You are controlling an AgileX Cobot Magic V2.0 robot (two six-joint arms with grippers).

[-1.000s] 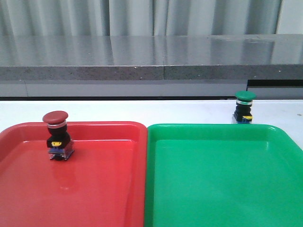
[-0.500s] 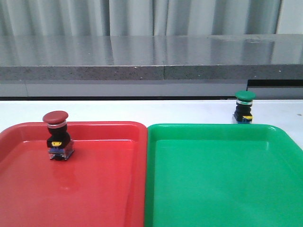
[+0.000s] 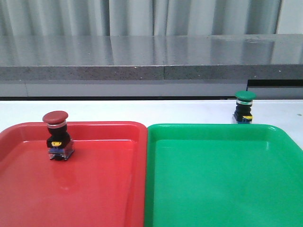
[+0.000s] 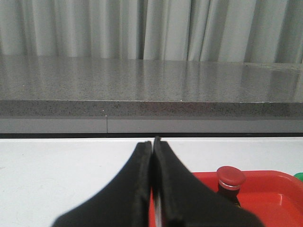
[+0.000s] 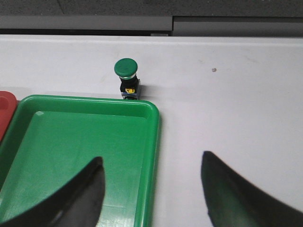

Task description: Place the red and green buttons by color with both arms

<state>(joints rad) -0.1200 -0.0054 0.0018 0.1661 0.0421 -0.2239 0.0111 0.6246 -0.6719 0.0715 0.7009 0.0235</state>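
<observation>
The red button stands upright inside the red tray, near its far left part; it also shows in the left wrist view. The green button stands upright on the white table just beyond the far right edge of the green tray; it also shows in the right wrist view. My left gripper is shut and empty, to the left of the red button. My right gripper is open and empty above the green tray's right rim, well short of the green button. Neither arm shows in the front view.
The red and green trays lie side by side at the front of the white table. A grey stone ledge runs along the back, with a curtain behind it. Bare table lies right of the green tray.
</observation>
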